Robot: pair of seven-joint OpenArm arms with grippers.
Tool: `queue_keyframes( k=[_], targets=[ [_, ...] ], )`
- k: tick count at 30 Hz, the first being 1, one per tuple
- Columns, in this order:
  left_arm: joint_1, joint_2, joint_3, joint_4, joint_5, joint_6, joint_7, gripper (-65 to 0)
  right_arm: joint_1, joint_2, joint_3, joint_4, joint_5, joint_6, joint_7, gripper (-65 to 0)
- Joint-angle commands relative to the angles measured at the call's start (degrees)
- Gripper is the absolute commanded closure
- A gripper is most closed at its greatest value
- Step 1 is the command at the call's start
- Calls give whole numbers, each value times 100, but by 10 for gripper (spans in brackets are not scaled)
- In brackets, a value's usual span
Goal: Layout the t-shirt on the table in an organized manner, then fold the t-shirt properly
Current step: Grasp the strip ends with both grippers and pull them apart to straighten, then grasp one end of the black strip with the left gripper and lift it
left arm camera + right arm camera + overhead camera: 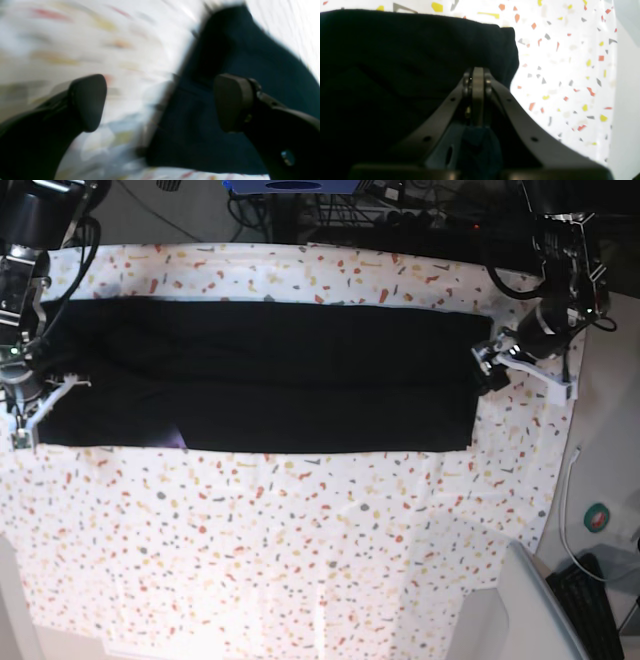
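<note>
Base view: the t-shirt (265, 375) lies folded into a long black band across the far half of the surface (300, 550). Its long axis runs from one side of the view to the other, parallel to the far edge. Which end is the collar cannot be told. A strip of speckled cloth shows beyond the band's far edge; the whole near half of the surface is bare cloth, the widest open room. Little margin remains at either short end.

The left end effector (492, 367) sits at the band's short edge on the view's right. The right end effector (28, 395) sits at the opposite short edge, on the view's left.

Left wrist view, heavily blurred: the two fingers (88, 102) stand wide apart with nothing between them. The dark fabric (225, 112) lies beneath and beyond them, its edge running diagonally against the speckled cloth.

Right wrist view: the fingers (478, 85) are pressed together over the black fabric (395, 62), and dark cloth sits bunched behind them, so they appear clamped on the t-shirt. A folded corner of the shirt ends just past the tips, with bare speckled surface (570, 75) beside it. The base view also shows that corner.
</note>
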Motion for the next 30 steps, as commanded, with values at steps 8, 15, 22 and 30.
queue_keyframes(
  k=[8, 15, 22, 30],
  targets=[
    [-413, -70, 452, -894, -102, -38, -431, -650, 33, 110, 47, 126, 15, -27, 113, 0],
    [-536, -97, 1068, -1114, -102, -38, -439, -614, -2, 118, 64, 126, 15, -27, 113, 0],
    [-536, -290, 496, -1053, -102, -38, -431, 0, -11, 118, 64, 126, 15, -27, 113, 0],
    [53, -721, 197, 503, -102, 85, -395, 0, -11, 118, 55, 126, 15, -27, 113, 0]
  ],
)
